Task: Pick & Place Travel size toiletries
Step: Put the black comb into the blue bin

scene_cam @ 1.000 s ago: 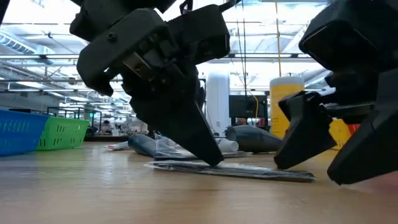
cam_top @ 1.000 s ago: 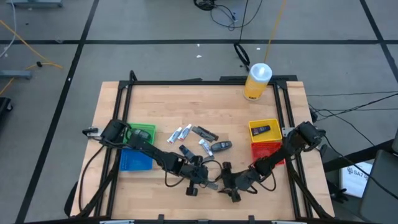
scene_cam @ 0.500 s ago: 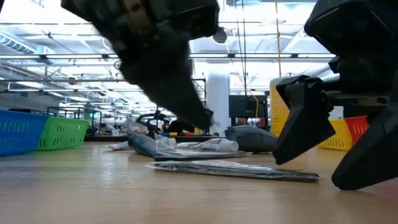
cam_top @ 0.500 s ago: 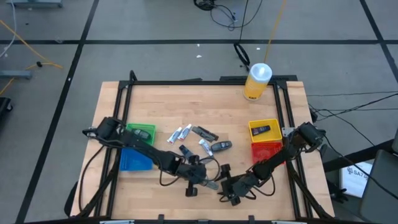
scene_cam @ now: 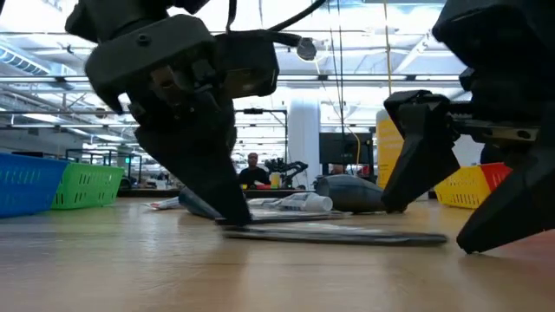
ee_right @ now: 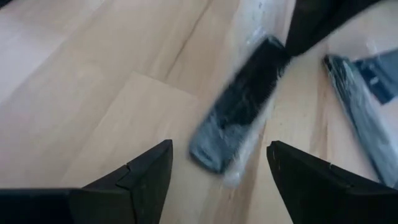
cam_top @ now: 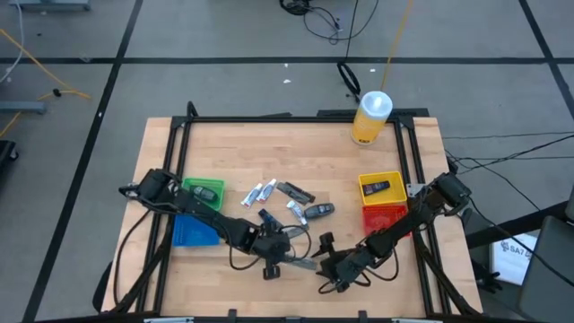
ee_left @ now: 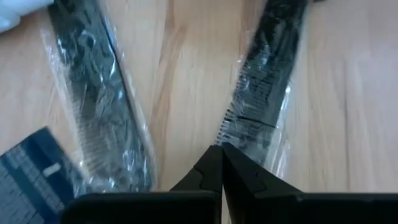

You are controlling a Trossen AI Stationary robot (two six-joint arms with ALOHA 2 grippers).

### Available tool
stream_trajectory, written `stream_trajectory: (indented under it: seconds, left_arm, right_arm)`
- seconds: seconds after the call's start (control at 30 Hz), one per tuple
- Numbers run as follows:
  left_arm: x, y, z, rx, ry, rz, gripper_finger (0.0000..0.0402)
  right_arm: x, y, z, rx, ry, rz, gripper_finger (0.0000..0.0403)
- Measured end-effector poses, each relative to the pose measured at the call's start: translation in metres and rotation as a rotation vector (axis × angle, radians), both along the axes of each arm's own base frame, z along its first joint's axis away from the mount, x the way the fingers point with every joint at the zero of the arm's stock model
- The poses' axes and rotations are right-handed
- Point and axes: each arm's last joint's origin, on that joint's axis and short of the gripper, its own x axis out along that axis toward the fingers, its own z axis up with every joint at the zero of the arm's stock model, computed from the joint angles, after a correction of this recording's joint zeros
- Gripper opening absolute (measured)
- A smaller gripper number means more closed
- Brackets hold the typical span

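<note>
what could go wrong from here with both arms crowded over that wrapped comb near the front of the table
1. The left tool is shut, its tips pressing one end of the flat black plastic-wrapped comb; it could slide the comb instead of lifting it.
2. The open right tool stands over the comb's other end, close to the left one; the two could collide.
3. The comb lies flat on the wooden table, so the right tool's fingers may scrape the wood or catch only wrap.

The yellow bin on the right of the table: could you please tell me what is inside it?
In the high view, the yellow bin holds one small dark flat packet lying on its floor. Nothing else shows inside; the red bin beside it is partly covered by the right arm.
</note>
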Motion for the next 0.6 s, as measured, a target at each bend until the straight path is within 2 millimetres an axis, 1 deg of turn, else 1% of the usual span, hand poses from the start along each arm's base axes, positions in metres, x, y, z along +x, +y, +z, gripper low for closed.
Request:
stream_trajectory:
  seconds: [0.17,0.3,0.5,0.6]
  left_arm:
    - [-0.004,0.002,-0.010,-0.037,-0.054,0.018,0.0011]
    - [-0.011,0.005,-0.019,-0.063,-0.083,0.035,0.0004]
    - [-0.018,0.008,-0.029,-0.094,-0.124,0.046,0.0009]
    - [-0.019,0.008,-0.030,-0.098,-0.130,0.044,0.0003]
  right_arm:
    - [0.000,0.000,0.001,-0.144,-0.028,0.106,0.0254]
    - [-0.002,0.000,-0.001,-0.289,-0.036,0.165,0.0254]
    - [-0.010,0.006,-0.001,-0.506,-0.058,0.204,0.0253]
    - [-0.014,0.007,-0.001,-0.594,-0.060,0.200,0.0253]
